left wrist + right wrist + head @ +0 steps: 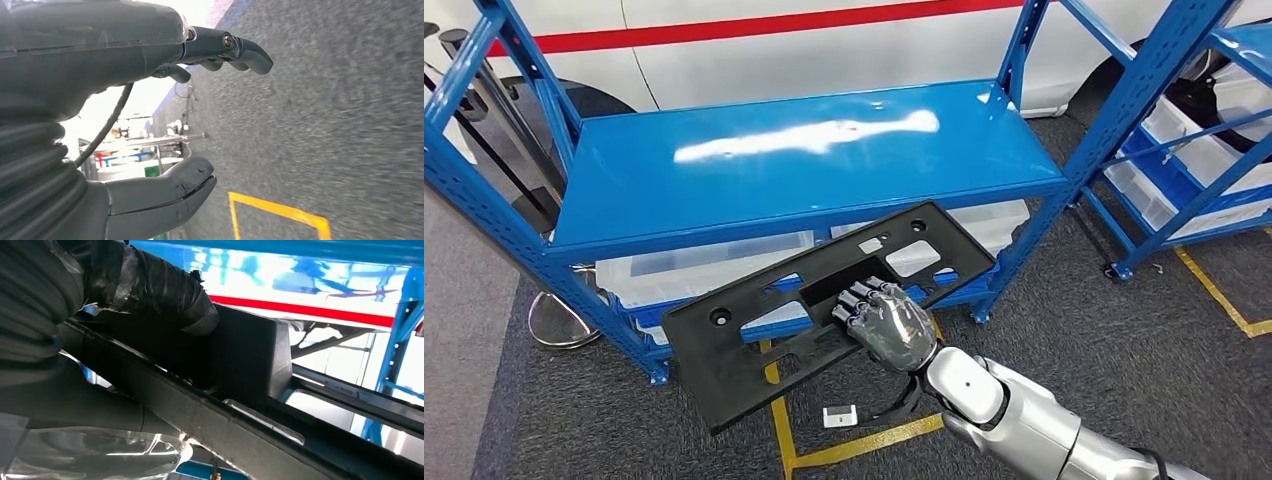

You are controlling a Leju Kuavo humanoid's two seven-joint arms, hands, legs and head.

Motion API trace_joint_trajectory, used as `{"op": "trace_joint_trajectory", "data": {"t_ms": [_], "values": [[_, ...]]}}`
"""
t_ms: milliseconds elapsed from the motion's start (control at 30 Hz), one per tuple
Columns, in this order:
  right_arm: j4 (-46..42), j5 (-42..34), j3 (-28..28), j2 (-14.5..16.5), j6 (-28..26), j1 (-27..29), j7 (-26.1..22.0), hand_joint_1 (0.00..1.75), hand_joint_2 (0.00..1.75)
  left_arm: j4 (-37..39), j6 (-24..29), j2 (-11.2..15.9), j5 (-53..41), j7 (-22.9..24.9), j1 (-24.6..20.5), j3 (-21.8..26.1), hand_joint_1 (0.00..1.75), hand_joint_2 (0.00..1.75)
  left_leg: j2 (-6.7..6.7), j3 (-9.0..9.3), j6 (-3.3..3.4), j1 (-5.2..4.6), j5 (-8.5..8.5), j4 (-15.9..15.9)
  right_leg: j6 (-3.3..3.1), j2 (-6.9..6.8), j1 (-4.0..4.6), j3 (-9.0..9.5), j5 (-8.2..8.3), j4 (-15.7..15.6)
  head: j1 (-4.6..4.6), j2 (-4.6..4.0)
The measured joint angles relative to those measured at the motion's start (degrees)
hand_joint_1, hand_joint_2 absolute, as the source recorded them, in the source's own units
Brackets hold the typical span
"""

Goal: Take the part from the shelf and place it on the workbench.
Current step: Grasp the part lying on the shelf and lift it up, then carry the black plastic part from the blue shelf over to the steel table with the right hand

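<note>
A long flat black plastic part (754, 325) with several cut-outs hangs in the air in front of the blue shelf (794, 160), tilted, its left end lower. My right hand (886, 322) grips it at the middle of its near edge, fingers curled over the top. In the right wrist view the thumb (165, 292) presses on the black part (240, 370) from close up. My left hand (150, 115) hangs above the dark carpet with fingers apart and nothing in it.
The blue shelf's top board is bare and glossy. Clear plastic bins (694, 275) sit on its lower level. A second blue rack (1194, 130) stands at the right. Yellow floor tape (854, 440) lies on the carpet below the part.
</note>
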Motion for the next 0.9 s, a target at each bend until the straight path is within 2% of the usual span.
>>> {"op": "trace_joint_trajectory", "data": {"t_ms": [33, 67, 100, 133, 167, 200, 233, 267, 300, 333, 367, 400, 433, 467, 500, 533, 567, 600, 633, 667, 700, 733, 767, 800, 867, 900], "values": [[-0.3, -0.1, -0.9, 0.0, 0.0, 0.2, -0.6, 1.75, 1.75, 0.0, 0.0, -0.1, -0.1, 0.2, -0.1, 0.2, 0.0, 1.75, 0.01, -0.73, -0.18, -0.11, 0.49, 0.2, -0.36, 0.01, 0.16, 3.4, 0.26, -4.0, 0.0, 0.0], [-0.6, -0.1, -1.8, -0.1, 0.0, 0.2, -1.1, 1.75, 1.75, 0.0, -0.1, -0.2, -0.1, 0.4, -0.3, 0.5, 0.0, 1.75, 0.04, -1.26, -0.4, -0.2, 0.97, 0.4, -0.72, -0.01, 0.32, 6.68, -0.32, -8.4, -0.02, 0.0], [-0.9, -0.1, -2.5, -0.1, -0.1, 0.2, -1.3, 1.75, 1.75, 0.0, -0.1, -0.3, -0.2, 0.5, -0.4, 0.7, 0.0, 1.75, 0.07, -1.54, -0.7, -0.24, 1.52, 0.5, -1.06, -0.03, 0.55, 9.05, -1.16, -11.9, -0.01, 0.0], [-1.1, -0.1, -3.1, 0.0, -0.1, 0.2, -1.5, 1.75, 1.75, 0.0, -0.2, -0.4, -0.2, 0.6, -0.6, 0.9, 0.0, 1.75, 0.11, -1.69, -1.04, -0.21, 2.08, 0.3, -1.36, -0.08, 0.79, 10.31, -1.86, -14.0, -0.02, 0.0], [-1.2, -0.2, -3.6, 0.0, -0.2, 0.2, -1.5, 1.75, 1.75, 0.0, -0.2, -0.4, -0.2, 0.7, -0.6, 1.1, 0.0, 1.75, 0.13, -1.75, -1.41, -0.13, 2.68, 0.1, -1.66, -0.12, 0.94, 10.41, -1.76, -14.9, 0.0, 0.0], [-1.2, -0.2, -3.9, 0.0, -0.2, 0.2, -1.5, 1.75, 1.75, 0.0, -0.2, -0.4, -0.3, 0.7, -0.7, 1.3, 0.0, 1.75, 0.08, -1.88, -1.76, 0.01, 2.98, 0.1, -2.05, -0.3, 0.91, 9.99, -1.1, -15.0, 0.02, 0.0], [-1.2, -0.2, -4.1, 0.0, -0.2, 0.3, -1.6, 1.75, 1.75, 0.0, -0.3, -0.4, -0.4, 0.8, -0.7, 1.4, 0.0, 1.75, 0.0, -2.21, -2.12, 0.07, 2.26, 0.5, -2.53, -0.42, 0.81, 9.49, -0.37, -15.3, 0.01, 0.0], [-1.2, -0.3, -4.3, 0.0, -0.2, 0.4, -1.6, 1.75, 1.75, 0.0, -0.3, -0.4, -0.5, 0.9, -0.6, 1.5, 0.0, 1.75, -0.08, -2.74, -2.44, 0.11, 0.35, 1.8, -3.04, -0.55, 0.64, 8.85, 0.48, -15.5, 0.01, 0.0], [-1.2, -0.5, -4.3, 0.0, -0.2, 0.5, -1.7, 1.75, 1.75, 0.0, -0.3, -0.5, -0.6, 0.9, -0.6, 1.6, 0.0, 1.75, -0.14, -3.47, -2.71, 0.21, -2.55, 4.2, -3.41, -0.67, 0.46, 8.04, 1.3, -15.7, -0.01, 0.0], [-1.2, -0.7, -4.4, 0.0, -0.2, 0.6, -1.8, 1.75, 1.75, 0.0, -0.4, -0.5, -0.7, 0.9, -0.6, 1.8, 0.0, 1.75, -0.16, -4.26, -3.0, 0.26, -5.79, 7.4, -3.65, -0.65, 0.47, 7.14, 2.06, -15.7, -0.02, 0.0], [-1.2, -0.8, -4.4, 0.0, -0.2, 0.7, -1.8, 1.75, 1.75, 0.0, -0.4, -0.6, -0.8, 0.9, -0.6, 1.9, 0.0, 1.75, -0.16, -4.88, -3.25, 0.36, -8.27, 11.1, -3.71, -0.7, 0.46, 6.19, 2.82, -15.6, -0.02, 0.0], [-1.2, -1.0, -4.4, 0.0, -0.2, 0.8, -2.0, 1.75, 1.75, 0.0, -0.4, -0.6, -1.0, 0.9, -0.7, 2.1, 0.0, 1.75, -0.15, -5.13, -3.49, 0.46, -9.27, 14.2, -3.63, -0.75, 0.45, 5.14, 3.55, -15.4, -0.02, 0.0], [-1.2, -1.1, -4.5, 0.0, -0.2, 0.9, -2.1, 1.75, 1.75, 0.0, -0.4, -0.6, -1.1, 0.9, -0.7, 2.2, 0.0, 1.75, -0.14, -4.78, -3.7, 0.56, -8.79, 16.1, -3.5, -0.79, 0.42, 4.05, 4.26, -15.2, -0.02, 0.0], [-1.2, -1.1, -4.6, 0.0, -0.2, 1.1, -2.3, 1.75, 1.75, 0.0, -0.4, -0.6, -1.2, 0.9, -0.8, 2.3, 0.0, 1.75, -0.13, -3.52, -3.86, 0.67, -7.19, 16.2, -3.33, -0.83, 0.35, 2.9, 4.94, -14.9, -0.03, 0.0], [-1.2, -1.1, -4.6, 0.0, -0.2, 1.2, -2.3, 1.75, 1.75, 0.0, -0.4, -0.6, -1.2, 0.9, -0.8, 2.3, 0.0, 1.75, -0.13, -1.35, -3.96, 0.79, -5.43, 14.4, -3.12, -0.83, 0.27, 1.78, 5.51, -14.5, -0.03, 0.0], [-1.3, -1.1, -4.8, 0.0, -0.2, 1.3, -2.4, 1.75, 1.75, 0.0, -0.4, -0.6, -1.3, 0.8, -0.8, 2.3, 0.0, 1.75, -0.15, 1.78, -3.98, 0.9, -4.71, 10.8, -2.85, -0.82, 0.24, 0.8, 6.0, -14.0, -0.04, 0.0], [-1.4, -1.2, -4.9, 0.0, -0.2, 1.4, -2.4, 1.75, 1.75, 0.0, -0.4, -0.6, -1.3, 0.8, -0.9, 2.4, 0.0, 1.75, -0.2, 5.16, -3.88, 0.9, -5.01, 6.4, -2.54, -0.81, 0.26, -0.02, 6.4, -13.4, -0.03, 0.0], [-1.5, -1.2, -5.1, 0.0, -0.2, 1.4, -2.3, 1.75, 1.75, -0.1, -0.3, -0.6, -1.3, 0.8, -1.0, 2.4, 0.0, 1.75, -0.27, 7.61, -3.6, 0.83, -5.98, 2.7, -2.18, -0.82, 0.31, -0.54, 6.79, -13.0, -0.03, 0.0], [-1.6, -1.3, -5.3, 0.0, -0.2, 1.4, -2.3, 1.75, 1.75, -0.1, -0.3, -0.6, -1.4, 0.7, -1.0, 2.4, 0.0, 1.75, -0.35, 9.12, -3.21, 0.68, -6.97, 0.3, -1.79, -0.83, 0.36, -0.83, 7.25, -12.7, -0.02, 0.0], [-1.7, -1.5, -5.5, 0.0, -0.2, 1.4, -2.4, 1.75, 1.75, -0.1, -0.3, -0.6, -1.4, 0.7, -1.1, 2.4, 0.0, 1.75, -0.38, 9.45, -2.71, 0.49, -7.23, -0.8, -1.39, -0.85, 0.37, -0.95, 7.78, -12.7, 0.0, 0.0], [-1.7, -1.6, -5.5, 0.0, -0.1, 1.4, -2.5, 1.75, 1.75, -0.1, -0.3, -0.6, -1.4, 0.6, -1.1, 2.5, 0.0, 1.75, -0.32, 9.02, -2.11, 0.51, -6.84, -0.9, -0.98, -0.8, 0.27, -1.08, 8.25, -12.9, 0.0, 0.0], [-1.7, -1.8, -5.6, 0.0, 0.0, 1.4, -2.5, 1.75, 1.75, -0.1, -0.3, -0.6, -1.4, 0.6, -1.1, 2.6, 0.0, 1.75, -0.18, 8.53, -1.57, 0.53, -6.17, -1.0, -0.64, -0.68, 0.15, -1.35, 7.86, -12.7, 0.02, 0.0], [-1.7, -1.9, -5.6, 0.0, 0.2, 1.4, -2.6, 1.75, 1.75, -0.1, -0.3, -0.6, -1.5, 0.6, -1.1, 2.6, 0.0, 1.75, -0.02, 7.9, -1.0, 0.61, -5.41, -1.1, -0.38, -0.52, 0.04, -1.85, 6.33, -11.7, 0.02, 0.0], [-1.7, -2.0, -5.6, 0.0, 0.3, 1.4, -2.7, 1.75, 1.75, -0.1, -0.3, -0.6, -1.6, 0.6, -1.1, 2.7, 0.0, 1.75, 0.14, 7.13, -0.53, 0.69, -4.6, -1.2, -0.19, -0.34, -0.07, -2.57, 3.75, -9.7, 0.03, 0.0], [-1.7, -2.1, -5.7, 0.0, 0.5, 1.3, -2.8, 1.75, 1.75, -0.2, -0.3, -0.6, -1.7, 0.6, -1.2, 2.7, 0.0, 1.75, 0.28, 5.3, -0.02, 0.53, -3.07, -1.2, 0.09, -0.15, -0.13, -4.1, -2.18, -3.0, 0.01, 0.0], [-1.7, -2.2, -5.7, 0.0, 0.6, 1.3, -2.8, 1.75, 1.75, -0.2, -0.3, -0.6, -1.7, 0.6, -1.2, 2.7, 0.0, 1.75, 0.31, 4.26, 0.03, 0.43, -2.29, -1.1, 0.2, -0.12, -0.16, -4.46, -3.52, 0.4, 0.01, 0.0]]}}
